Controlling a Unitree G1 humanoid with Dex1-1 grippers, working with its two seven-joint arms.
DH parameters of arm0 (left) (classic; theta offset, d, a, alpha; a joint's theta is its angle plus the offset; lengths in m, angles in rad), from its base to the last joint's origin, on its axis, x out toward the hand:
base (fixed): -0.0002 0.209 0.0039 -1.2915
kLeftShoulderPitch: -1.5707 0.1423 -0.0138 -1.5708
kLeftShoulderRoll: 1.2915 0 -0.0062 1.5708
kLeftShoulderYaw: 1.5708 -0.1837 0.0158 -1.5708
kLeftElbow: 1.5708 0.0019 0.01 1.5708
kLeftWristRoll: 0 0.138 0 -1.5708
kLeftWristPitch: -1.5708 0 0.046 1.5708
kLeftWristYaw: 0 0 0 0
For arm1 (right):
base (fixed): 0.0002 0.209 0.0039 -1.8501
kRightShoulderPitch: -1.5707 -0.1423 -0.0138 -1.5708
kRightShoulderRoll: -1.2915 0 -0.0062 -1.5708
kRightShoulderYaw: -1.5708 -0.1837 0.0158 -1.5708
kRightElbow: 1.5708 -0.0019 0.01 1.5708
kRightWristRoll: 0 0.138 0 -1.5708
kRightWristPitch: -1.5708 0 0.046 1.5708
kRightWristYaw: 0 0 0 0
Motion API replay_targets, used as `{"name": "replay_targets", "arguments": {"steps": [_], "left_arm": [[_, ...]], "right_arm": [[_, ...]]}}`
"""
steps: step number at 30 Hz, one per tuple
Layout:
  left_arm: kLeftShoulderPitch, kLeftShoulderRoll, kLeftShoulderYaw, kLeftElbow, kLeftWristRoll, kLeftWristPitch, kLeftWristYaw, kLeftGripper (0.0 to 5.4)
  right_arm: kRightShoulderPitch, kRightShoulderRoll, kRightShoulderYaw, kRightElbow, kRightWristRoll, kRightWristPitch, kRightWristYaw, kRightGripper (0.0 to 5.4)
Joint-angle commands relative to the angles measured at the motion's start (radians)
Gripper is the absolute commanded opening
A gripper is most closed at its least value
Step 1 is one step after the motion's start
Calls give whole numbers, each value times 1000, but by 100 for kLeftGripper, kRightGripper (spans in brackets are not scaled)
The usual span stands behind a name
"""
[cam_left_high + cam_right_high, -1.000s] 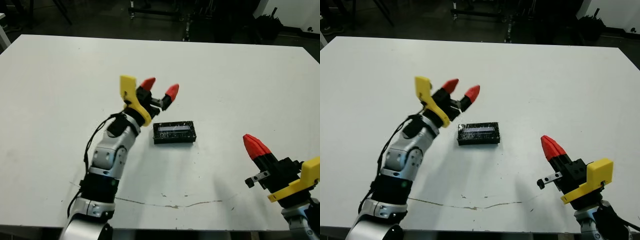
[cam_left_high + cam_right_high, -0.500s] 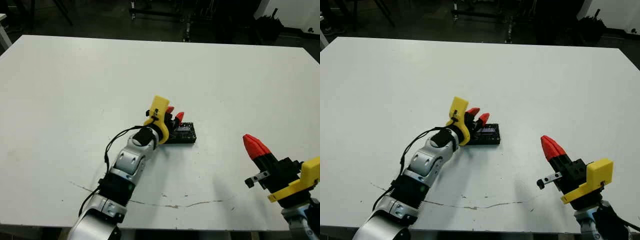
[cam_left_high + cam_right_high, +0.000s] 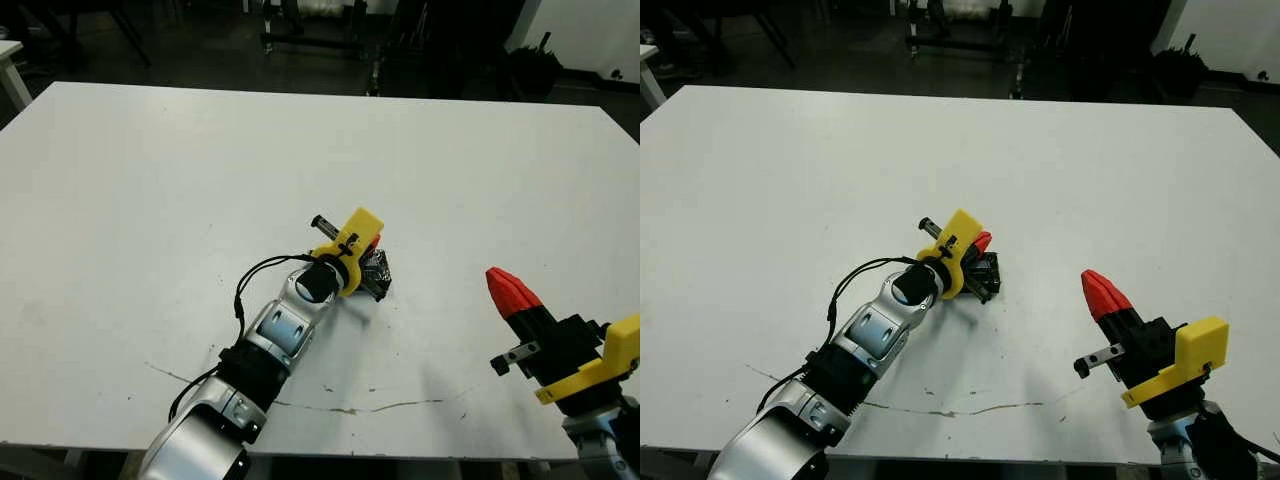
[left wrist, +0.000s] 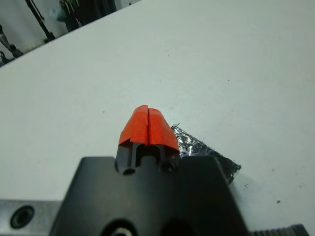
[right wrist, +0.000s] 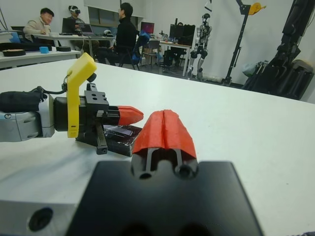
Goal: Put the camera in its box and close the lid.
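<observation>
Since a second ago my left gripper has swung down from above the table and pressed its fingers together, tips now resting low over the lid, which still lies square where it was. Both red tips meet in a seam with no gap, and they pinch nothing. Just beside and under them, that glossy black cover shows crinkly, foil-like sides. My yellow wrist bracket hides most of it, so I cannot tell whether its pale stripe faces up, nor see the box or camera beneath. My right gripper hangs well apart, its smooth red wedges also pressed together and empty. Around us lies the matte white table.
</observation>
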Motion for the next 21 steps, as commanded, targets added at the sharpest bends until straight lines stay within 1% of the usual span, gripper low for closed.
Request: {"name": "replay_targets", "arguments": {"steps": [1,2,4,7,10,13,15,17,20,21], "left_arm": [[132,49,20,-6,-26,117,-52,3],[156,56,38,-68,-50,128,-66,3],[217,89,67,-225,-101,114,-106,3],[294,144,134,-470,-173,110,-146,3],[343,185,226,-631,-254,75,-168,3],[357,236,333,-721,-334,38,-182,3],[359,251,397,-746,-376,7,-171,3],[358,260,458,-751,-411,-37,-159,3],[371,272,520,-767,-425,-80,-121,3],[384,277,535,-773,-419,-97,-109,3]], "right_arm": [[8,-2,4,-11,-2,-5,-3,0],[11,-2,4,-14,-4,-7,-4,0],[19,1,4,-24,-12,-11,-13,0],[24,13,3,-33,-7,-14,-24,0],[16,35,3,-30,0,-18,-46,0],[-9,69,3,-23,5,4,-97,0],[-37,100,5,-5,13,14,-139,0],[-64,122,11,11,-10,13,-180,0],[-103,147,24,24,-48,21,-239,0],[-116,154,31,25,-78,23,-267,0]]}}
